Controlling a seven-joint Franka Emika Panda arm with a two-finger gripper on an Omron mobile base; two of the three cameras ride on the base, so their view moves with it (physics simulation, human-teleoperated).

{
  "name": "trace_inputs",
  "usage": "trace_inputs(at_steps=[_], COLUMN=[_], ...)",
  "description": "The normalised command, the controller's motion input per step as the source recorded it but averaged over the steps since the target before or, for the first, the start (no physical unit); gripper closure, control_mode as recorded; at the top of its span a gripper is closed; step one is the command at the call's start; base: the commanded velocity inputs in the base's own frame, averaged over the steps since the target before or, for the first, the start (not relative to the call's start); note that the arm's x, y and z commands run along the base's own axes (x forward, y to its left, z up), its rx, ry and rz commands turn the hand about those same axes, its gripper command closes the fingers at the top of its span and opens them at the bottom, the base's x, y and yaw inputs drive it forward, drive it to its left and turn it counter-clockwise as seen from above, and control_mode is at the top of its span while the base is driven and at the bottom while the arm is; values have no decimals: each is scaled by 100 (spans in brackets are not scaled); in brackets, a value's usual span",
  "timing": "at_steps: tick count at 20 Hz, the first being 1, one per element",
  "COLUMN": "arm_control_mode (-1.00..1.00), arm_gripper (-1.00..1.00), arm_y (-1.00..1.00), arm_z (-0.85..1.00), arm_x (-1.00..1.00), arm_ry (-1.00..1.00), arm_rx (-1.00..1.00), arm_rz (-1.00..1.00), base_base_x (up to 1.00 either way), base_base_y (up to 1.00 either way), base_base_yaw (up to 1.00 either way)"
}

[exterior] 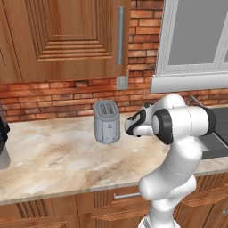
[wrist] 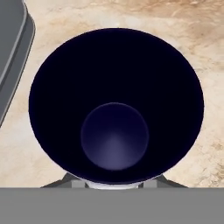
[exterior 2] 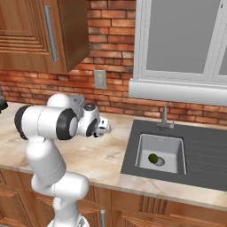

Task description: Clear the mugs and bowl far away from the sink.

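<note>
One of the mugs [wrist: 116, 105], with a dark navy rim and inside, sits right under my hand in the hand view, seen straight down its mouth. It stands on the marble counter just beside the toaster. My gripper [wrist: 113, 183] is down at the mug's near wall. Only slivers of its fingers [wrist: 65, 180] show on either side, so the frames do not tell how its jaws stand. In the right base view the gripper [exterior 2: 105, 127] hangs low over the counter, left of the sink [exterior 2: 204, 150]. The bowl is out of view.
A silver toaster [exterior: 107, 121] stands on the counter [exterior: 53, 156] by the brick wall, left of the arm. The sink basin [exterior 2: 170, 148] holds a small green thing [exterior 2: 153, 158], with the faucet [exterior 2: 165, 117] behind it. Wall cabinets hang above.
</note>
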Motion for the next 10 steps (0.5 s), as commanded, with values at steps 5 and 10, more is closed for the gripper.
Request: trace_inputs(at_steps=[5, 10], arm_control_mode=[-100, -100], arm_gripper=[100, 100], arm_y=[21, 6], arm_z=[-46, -47], arm_x=[-71, -54], arm_ry=[2, 4], arm_rx=[0, 0], arm_rz=[-6, -4], base_base_x=[0, 0], base_base_y=[0, 0], base_base_yaw=[0, 0])
